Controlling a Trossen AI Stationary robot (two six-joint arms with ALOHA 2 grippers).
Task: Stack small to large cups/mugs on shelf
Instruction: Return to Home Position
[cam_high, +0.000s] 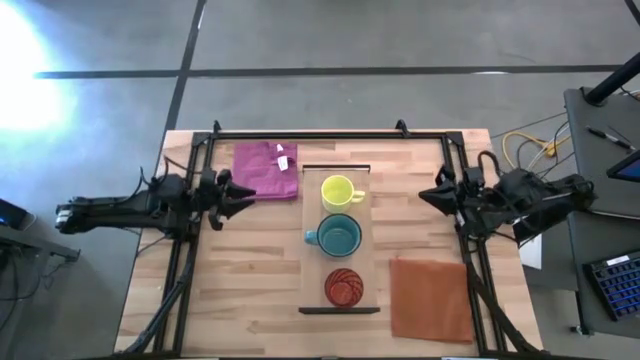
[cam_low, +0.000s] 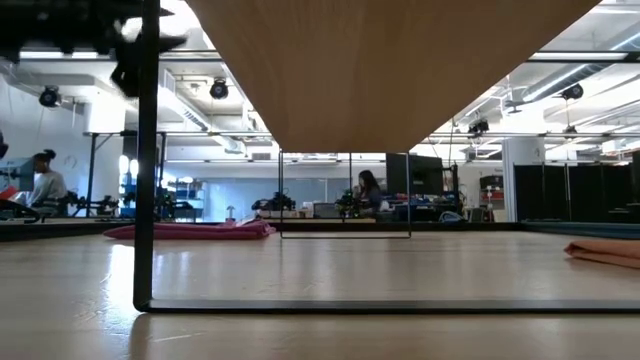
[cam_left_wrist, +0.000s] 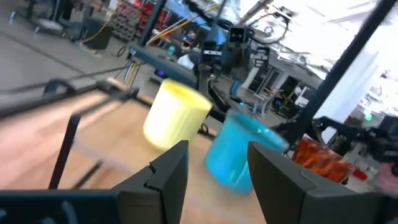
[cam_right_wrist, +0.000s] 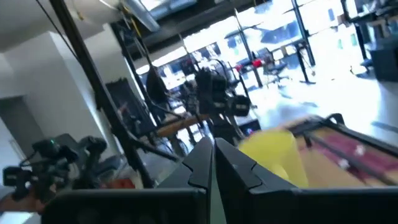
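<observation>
On the pale shelf board (cam_high: 312, 205) three cups stand in a row on their bases: a yellow mug (cam_high: 338, 190) farthest, a teal mug (cam_high: 338, 235) in the middle, a red-orange ribbed cup (cam_high: 344, 287) nearest. My left gripper (cam_high: 245, 193) is open and empty, left of the shelf beside the magenta cloth; its wrist view shows the yellow mug (cam_left_wrist: 175, 114), the teal mug (cam_left_wrist: 241, 149) and the red-orange cup (cam_left_wrist: 320, 158) ahead. My right gripper (cam_high: 425, 195) is shut and empty, right of the shelf, facing the yellow mug (cam_right_wrist: 273, 155).
A magenta cloth (cam_high: 265, 168) lies at the far left of the shelf, an orange-red cloth (cam_high: 430, 298) at the near right. A black frame (cam_high: 330, 133) runs round the table. In the low view the shelf's underside (cam_low: 400, 60) fills the top; people sit in the room behind.
</observation>
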